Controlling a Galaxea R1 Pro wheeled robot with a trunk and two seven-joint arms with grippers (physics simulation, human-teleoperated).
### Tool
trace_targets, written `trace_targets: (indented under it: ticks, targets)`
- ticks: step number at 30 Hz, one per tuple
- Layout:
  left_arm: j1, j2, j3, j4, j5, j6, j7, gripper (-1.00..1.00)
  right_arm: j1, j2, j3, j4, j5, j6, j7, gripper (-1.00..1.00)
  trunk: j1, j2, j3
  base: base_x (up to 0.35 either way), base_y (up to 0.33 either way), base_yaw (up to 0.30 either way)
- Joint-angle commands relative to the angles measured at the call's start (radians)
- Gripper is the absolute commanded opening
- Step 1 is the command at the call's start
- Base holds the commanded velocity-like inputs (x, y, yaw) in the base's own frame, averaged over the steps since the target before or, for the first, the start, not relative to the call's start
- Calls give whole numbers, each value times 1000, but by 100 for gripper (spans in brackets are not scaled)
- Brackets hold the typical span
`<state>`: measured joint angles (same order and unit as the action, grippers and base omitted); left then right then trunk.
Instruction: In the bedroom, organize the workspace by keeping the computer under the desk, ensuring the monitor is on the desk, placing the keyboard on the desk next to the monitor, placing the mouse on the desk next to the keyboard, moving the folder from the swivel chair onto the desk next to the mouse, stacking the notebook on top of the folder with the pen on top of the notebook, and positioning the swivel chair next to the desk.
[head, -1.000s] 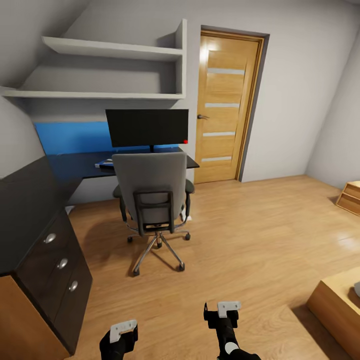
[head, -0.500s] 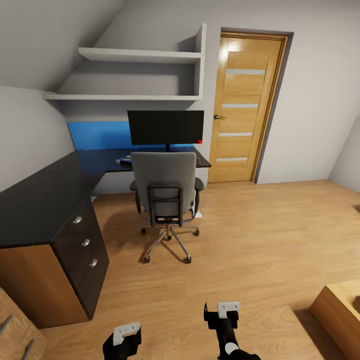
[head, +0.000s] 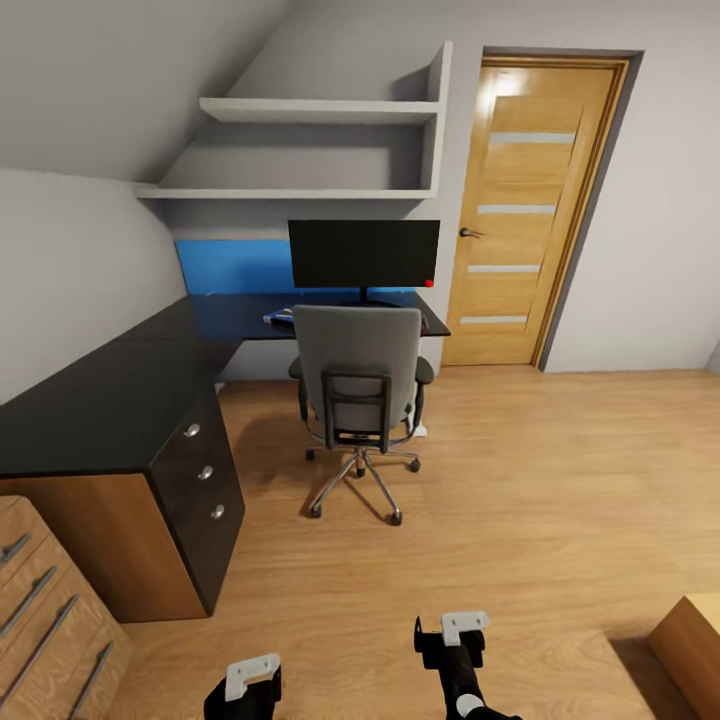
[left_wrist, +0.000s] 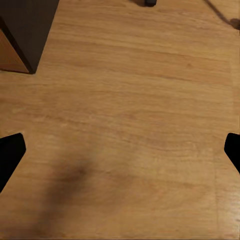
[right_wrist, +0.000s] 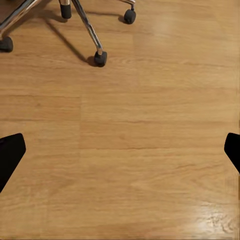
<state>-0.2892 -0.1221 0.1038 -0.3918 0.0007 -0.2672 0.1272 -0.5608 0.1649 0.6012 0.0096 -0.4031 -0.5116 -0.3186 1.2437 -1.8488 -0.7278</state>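
The L-shaped black-topped desk (head: 110, 400) with its blue back panel stands against the grey wall, its dark drawer unit at the near end. On the far stretch of the desk stands the wide black flat-screen monitor (head: 364, 254), a red dot at its lower corner on the door side. The grey padded swivel chair (head: 358, 372) with black armrests and a chrome star base on casters stands just in front of that stretch, its back toward the camera, hiding part of the desktop. A small bright-blue flat thing (head: 279, 317), possibly the folder, shows on the desk beside the chair's backrest; it is too small to tell for sure.

Both arms are low over the light wooden plank floor (head: 560, 480), well apart from the desk and chair. The left gripper (left_wrist: 120, 150) has its two dark fingertips spread wide with nothing between them, above bare floor near a corner of the drawer unit. The right gripper (right_wrist: 120, 150) is likewise spread and empty; beyond it lie the chair's chrome legs and black casters. A light-wood door (head: 525, 210) is beside the desk.
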Motion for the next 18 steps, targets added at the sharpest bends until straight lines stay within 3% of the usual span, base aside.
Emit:
trace_targets:
  ticks: [1, 5, 10, 12, 18]
  targets:
    - [-1, 1, 4, 2, 0, 6, 1, 100, 4, -4, 9, 4, -6, -2, -3, 100, -4, 7, 1, -3, -2, 178]
    - [-1, 9, 8, 4, 2, 52, -1, 100, 58, -43, 10, 11, -5, -4, 6, 100, -19, 35, 8, -2, -1, 177]
    - [-1, 12, 9, 13, 2, 64, 0, 100, 103, -79, 10, 12, -6, -7, 33, 100, -39, 70, 18, -1, 0, 177]
    - [-1, 13, 10, 33, 3, 48, 3, 100, 114, -94, 10, 13, -8, -8, 48, 100, -46, 84, 21, 0, 0, 177]
    - [-1, 14, 12, 121, 3, -40, 8, 100, 123, -108, 9, 12, -8, -12, 60, 100, -69, 126, 33, 0, 0, 177]
